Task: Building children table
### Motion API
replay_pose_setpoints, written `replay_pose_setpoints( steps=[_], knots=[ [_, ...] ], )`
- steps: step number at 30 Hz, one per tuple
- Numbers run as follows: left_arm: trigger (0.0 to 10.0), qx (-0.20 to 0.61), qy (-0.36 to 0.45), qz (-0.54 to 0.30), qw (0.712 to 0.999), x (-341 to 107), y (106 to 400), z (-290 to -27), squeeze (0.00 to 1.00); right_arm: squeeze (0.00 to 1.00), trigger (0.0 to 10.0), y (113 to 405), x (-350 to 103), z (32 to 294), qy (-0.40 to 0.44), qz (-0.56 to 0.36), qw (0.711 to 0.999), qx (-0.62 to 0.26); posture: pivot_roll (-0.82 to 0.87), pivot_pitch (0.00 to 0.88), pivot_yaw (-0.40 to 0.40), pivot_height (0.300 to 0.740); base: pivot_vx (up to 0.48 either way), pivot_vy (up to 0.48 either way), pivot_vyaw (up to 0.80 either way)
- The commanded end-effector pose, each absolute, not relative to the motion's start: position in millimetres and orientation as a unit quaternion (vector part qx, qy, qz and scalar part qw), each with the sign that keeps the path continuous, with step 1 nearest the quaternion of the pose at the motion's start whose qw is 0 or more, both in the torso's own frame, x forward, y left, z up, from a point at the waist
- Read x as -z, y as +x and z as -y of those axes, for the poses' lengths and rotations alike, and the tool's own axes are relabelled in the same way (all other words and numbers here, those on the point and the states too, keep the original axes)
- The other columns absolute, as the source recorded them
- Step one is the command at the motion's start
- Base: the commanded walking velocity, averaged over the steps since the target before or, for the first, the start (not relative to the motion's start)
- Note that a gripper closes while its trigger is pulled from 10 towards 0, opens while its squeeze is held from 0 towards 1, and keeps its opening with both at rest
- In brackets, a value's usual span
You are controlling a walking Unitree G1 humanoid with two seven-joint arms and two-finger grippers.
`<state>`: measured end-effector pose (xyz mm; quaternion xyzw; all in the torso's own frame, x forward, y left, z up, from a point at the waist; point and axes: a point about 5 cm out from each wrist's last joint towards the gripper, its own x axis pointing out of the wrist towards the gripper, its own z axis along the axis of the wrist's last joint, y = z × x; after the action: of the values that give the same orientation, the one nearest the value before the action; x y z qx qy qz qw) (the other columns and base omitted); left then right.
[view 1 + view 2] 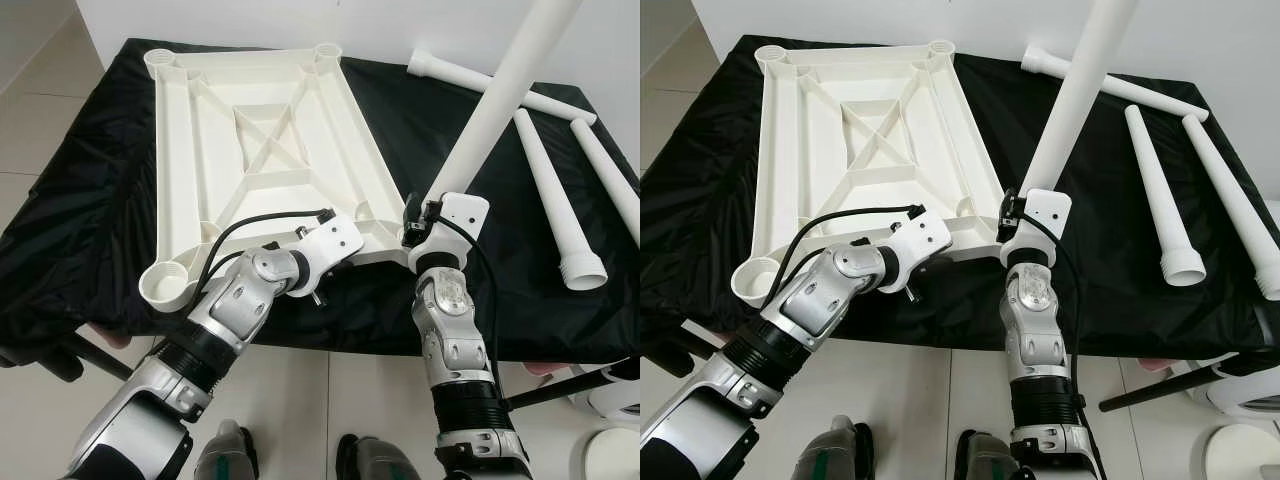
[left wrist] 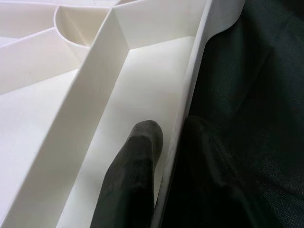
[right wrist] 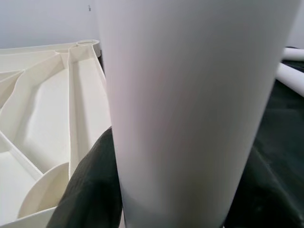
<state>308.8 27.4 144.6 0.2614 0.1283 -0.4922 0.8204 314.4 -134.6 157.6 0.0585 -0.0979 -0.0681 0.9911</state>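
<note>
Right gripper (image 1: 425,232) was clamped on table leg (image 1: 490,105); left gripper (image 2: 164,142) pinched tabletop (image 1: 262,150) rim. You should have kept leg upright over tabletop's near right corner socket.

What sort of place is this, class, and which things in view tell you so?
Probably a room in a home used for furniture assembly: pale tiled floor, plain white wall, and a work surface under black cloth bearing an upturned white tabletop and loose legs.

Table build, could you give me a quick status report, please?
Left gripper pinching tabletop near rim. Right gripper shut on upright leg at near-right corner. Three legs waiting on cloth.
</note>
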Motion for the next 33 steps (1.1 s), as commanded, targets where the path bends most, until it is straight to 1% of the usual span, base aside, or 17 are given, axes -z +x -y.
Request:
replay_pose_setpoints(
  steps=[1, 3, 4, 5, 9, 12, 18, 22, 26, 27, 28, 30, 32, 33],
  knots=[
    [10.0, 0.522, 0.266, -0.117, 0.802, -146, 301, -16, 0.0, 1.0, 10.0, 312, -150, 133, 0.069, 0.079, 0.992, 0.07, 0.0, 0.075, -0.046, 0.74, 0.0, 0.0, 0.0],
    [10.0, 0.522, 0.266, -0.117, 0.802, -146, 301, -16, 0.0, 1.0, 10.0, 312, -150, 133, 0.069, 0.079, 0.992, 0.07, 0.0, 0.075, -0.046, 0.74, 0.0, 0.0, 0.0],
    [10.0, 0.522, 0.266, -0.117, 0.802, -146, 301, -16, 0.0, 1.0, 10.0, 311, -151, 131, 0.083, 0.081, 0.992, 0.055, 0.0, 0.074, -0.046, 0.74, 0.0, 0.0, 0.0],
    [10.0, 0.522, 0.266, -0.117, 0.802, -146, 301, -16, 0.0, 1.0, 10.0, 311, -151, 131, 0.083, 0.081, 0.992, 0.055, 0.0, 0.074, -0.046, 0.74, 0.0, 0.0, 0.0],
    [10.0, 0.523, 0.265, -0.119, 0.801, -145, 300, -16, 0.0, 1.0, 10.0, 309, -152, 123, 0.09, 0.087, 0.992, 0.009, 0.0, 0.077, -0.043, 0.74, 0.0, 0.0, 0.0],
    [10.0, 0.523, 0.265, -0.119, 0.801, -145, 300, -16, 0.0, 1.0, 10.0, 309, -154, 122, 0.092, 0.091, 0.992, -0.003, 0.0, 0.078, -0.042, 0.74, 0.0, 0.0, 0.0],
    [10.0, 0.523, 0.266, -0.12, 0.801, -145, 300, -17, 0.0, 1.0, 10.0, 308, -158, 126, 0.092, 0.103, 0.99, -0.019, -0.01, 0.082, -0.04, 0.74, 0.0, 0.0, 0.0],
    [10.0, 0.522, 0.264, -0.12, 0.802, -146, 301, -17, 0.0, 1.0, 10.0, 309, -166, 142, 0.095, 0.114, 0.985, -0.081, -0.01, 0.091, -0.04, 0.74, 0.0, 0.0, 0.0],
    [10.0, 0.522, 0.264, -0.12, 0.802, -146, 301, -17, 0.0, 1.0, 10.0, 309, -166, 144, 0.097, 0.114, 0.984, -0.093, -0.01, 0.093, -0.04, 0.74, 0.0, 0.0, 0.0],
    [10.0, 0.521, 0.262, -0.12, 0.803, -146, 301, -17, 0.0, 0.0, 10.0, 309, -167, 147, 0.092, 0.113, 0.983, -0.115, -0.01, 0.094, -0.04, 0.74, 0.0, 0.0, 0.0],
    [10.0, 0.521, 0.262, -0.12, 0.803, -146, 301, -17, 0.0, 0.0, 10.0, 309, -167, 147, 0.092, 0.113, 0.983, -0.115, -0.01, 0.094, -0.04, 0.74, 0.0, 0.0, 0.0],
    [10.0, 0.521, 0.262, -0.12, 0.804, -146, 302, -17, 0.0, 0.0, 10.0, 310, -167, 157, 0.06, 0.109, 0.981, -0.149, -0.01, 0.095, -0.041, 0.74, 0.0, 0.0, 0.0],
    [10.0, 0.521, 0.262, -0.12, 0.804, -146, 302, -17, 0.0, 0.0, 10.0, 310, -167, 157, 0.06, 0.109, 0.981, -0.149, -0.01, 0.095, -0.041, 0.74, 0.0, 0.0, 0.0],
    [10.0, 0.52, 0.26, -0.12, 0.805, -146, 302, -16, 0.0, 0.0, 10.0, 313, -167, 168, 0.026, 0.102, 0.98, -0.17, -0.01, 0.095, -0.041, 0.74, 0.0, 0.0, 0.0]
  ],
)
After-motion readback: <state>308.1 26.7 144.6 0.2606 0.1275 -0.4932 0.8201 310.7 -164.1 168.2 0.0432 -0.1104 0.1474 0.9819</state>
